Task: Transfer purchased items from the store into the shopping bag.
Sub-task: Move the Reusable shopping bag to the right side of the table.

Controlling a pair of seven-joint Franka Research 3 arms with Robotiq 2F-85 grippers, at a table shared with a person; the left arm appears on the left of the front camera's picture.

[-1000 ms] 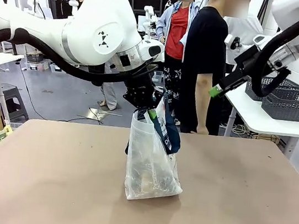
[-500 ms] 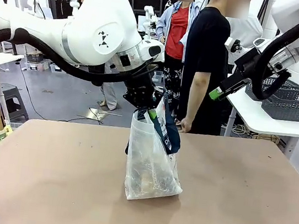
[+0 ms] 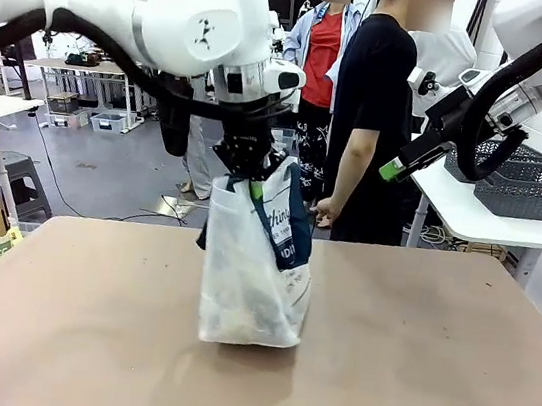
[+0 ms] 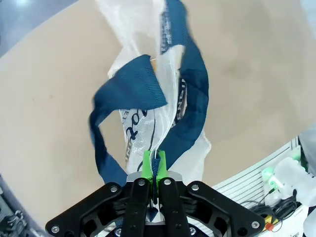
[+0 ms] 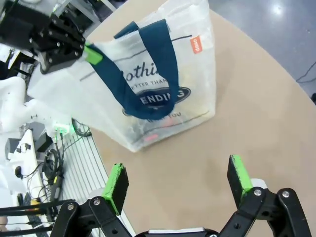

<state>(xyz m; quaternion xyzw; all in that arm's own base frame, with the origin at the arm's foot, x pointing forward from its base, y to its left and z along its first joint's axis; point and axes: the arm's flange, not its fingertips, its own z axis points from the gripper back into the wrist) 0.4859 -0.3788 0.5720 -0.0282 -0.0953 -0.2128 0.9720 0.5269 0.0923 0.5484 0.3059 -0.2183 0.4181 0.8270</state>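
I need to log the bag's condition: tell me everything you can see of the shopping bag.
The shopping bag is a translucent whitish, crinkly plastic tote with dark navy fabric strap handles, dark print and a small orange tag. It hangs just above the brown table, upright and slightly tilted. The left gripper is shut on one strap at the top. Faint shapes of items show through near its bottom.

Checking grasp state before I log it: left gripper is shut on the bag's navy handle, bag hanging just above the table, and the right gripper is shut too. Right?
Not quite. The right gripper is open: the right wrist view shows its green pads spread wide with nothing between them. The rest holds: the left gripper is shut on the navy handle of the shopping bag, which hangs just above the table.
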